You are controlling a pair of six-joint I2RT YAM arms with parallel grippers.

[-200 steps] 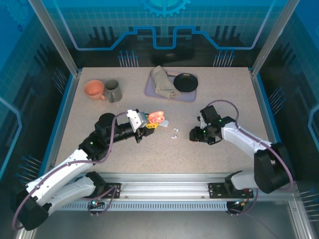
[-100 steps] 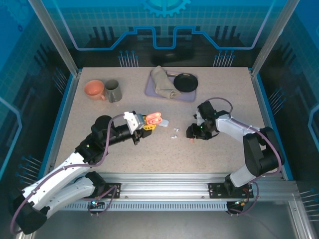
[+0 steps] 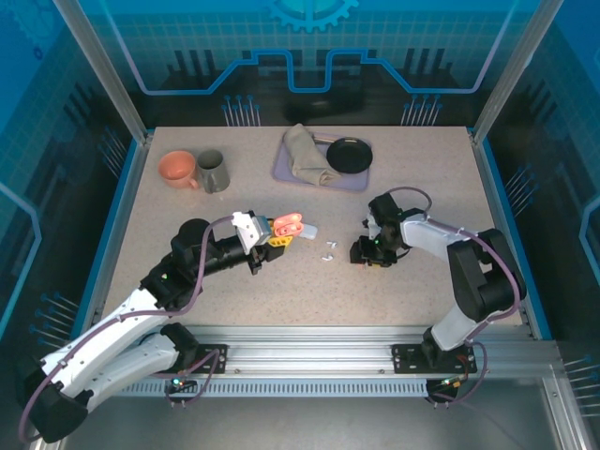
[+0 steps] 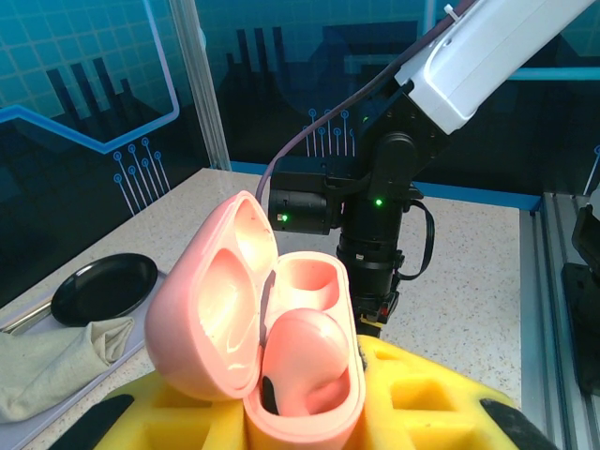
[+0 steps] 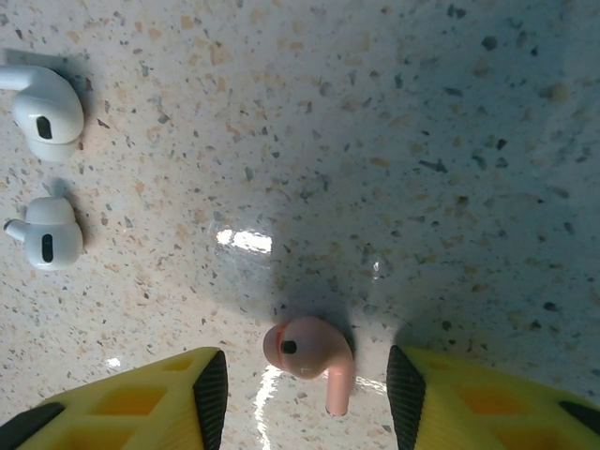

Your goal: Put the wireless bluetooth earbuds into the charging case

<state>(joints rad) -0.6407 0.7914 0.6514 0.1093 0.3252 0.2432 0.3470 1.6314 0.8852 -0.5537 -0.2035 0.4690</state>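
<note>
Holding the pink charging case (image 4: pixel 272 366) clenched between yellow fingers (image 4: pixel 422 398), lid swung open, the left gripper (image 3: pixel 281 234) shows one seated pink bud (image 4: pixel 305 352) and one empty pocket (image 4: pixel 309 281). Two white earbuds (image 5: pixel 45 111) lie on the table (image 3: pixel 412 187) between the arms. Further right, the right gripper (image 5: pixel 307 403) hangs released, with the loose pink earbud (image 5: pixel 302 347) between its tips, untouched. It should probably descend squarely and close on the round body, not the thin stem, which must be free for seating.

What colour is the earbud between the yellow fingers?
The earbud is salmon pink; right wrist view.
</note>
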